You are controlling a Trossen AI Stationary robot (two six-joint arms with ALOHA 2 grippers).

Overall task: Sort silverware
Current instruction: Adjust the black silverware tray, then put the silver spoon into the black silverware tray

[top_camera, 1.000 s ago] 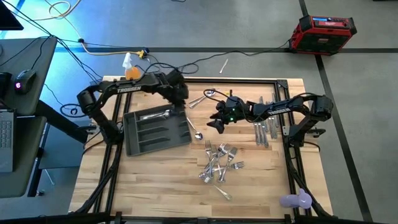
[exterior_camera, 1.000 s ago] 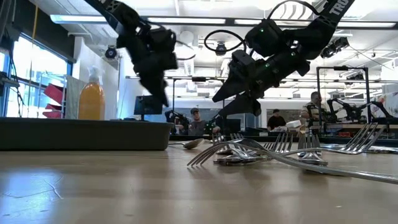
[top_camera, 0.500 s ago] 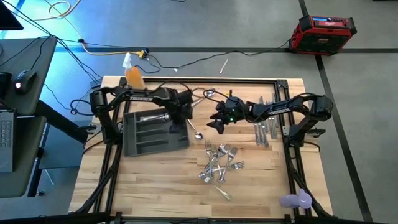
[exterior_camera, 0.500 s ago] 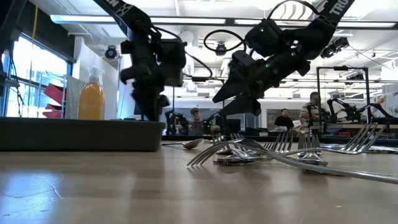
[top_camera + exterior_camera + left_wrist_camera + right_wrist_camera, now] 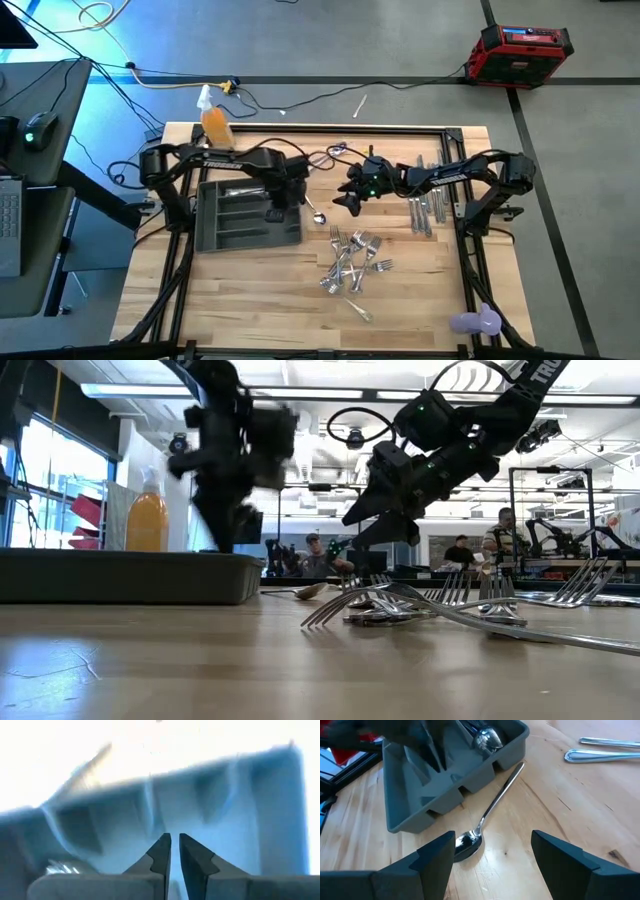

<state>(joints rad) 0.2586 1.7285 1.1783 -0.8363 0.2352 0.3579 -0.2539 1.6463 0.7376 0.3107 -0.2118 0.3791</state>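
The grey tray (image 5: 235, 215) sits in the left half of the wooden surface (image 5: 250, 290), and the left end effector (image 5: 278, 205) hangs low over its right end, blocking entry there. A loose spoon (image 5: 314, 208) lies just beside the tray's right edge, under the wide-spread right end effector (image 5: 345, 200). A tangle of forks (image 5: 352, 262) crowds the middle, and a row of knives (image 5: 422, 210) lies along the right side. An orange bottle (image 5: 213, 118) stands at the far left corner. Bare wood lies open along the near edge, below the tray.
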